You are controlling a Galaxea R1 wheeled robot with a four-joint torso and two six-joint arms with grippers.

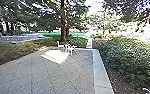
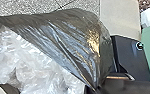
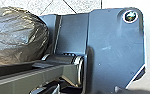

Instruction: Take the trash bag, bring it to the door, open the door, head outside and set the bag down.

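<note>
Claws, left and right: cannot tell whether open, closed or gripping. Dark trash bag (image 2: 66,42) close by left claw, pale crumpled plastic (image 2: 28,62) visible inside; bulging side seen in right wrist view. Ahead of claws: open paving (image 1: 41,75), white furniture (image 1: 70,50) near far edge, narrow path (image 1: 89,43) beyond. Right of claws: pale border strip (image 1: 101,72), then shrubs (image 1: 131,60). Leftward: low planting (image 1: 13,50) bounds paving.

Outdoor furniture (image 1: 70,49) stands near the far edge of the paving (image 1: 41,77), just above frame center, before a tree trunk (image 1: 63,25). Shrubs (image 1: 131,56) fill the right, beyond a concrete border (image 1: 101,71); low plants (image 1: 11,51) flank the left. Plastic (image 2: 38,67) lies inside the trash bag (image 2: 66,42).
</note>
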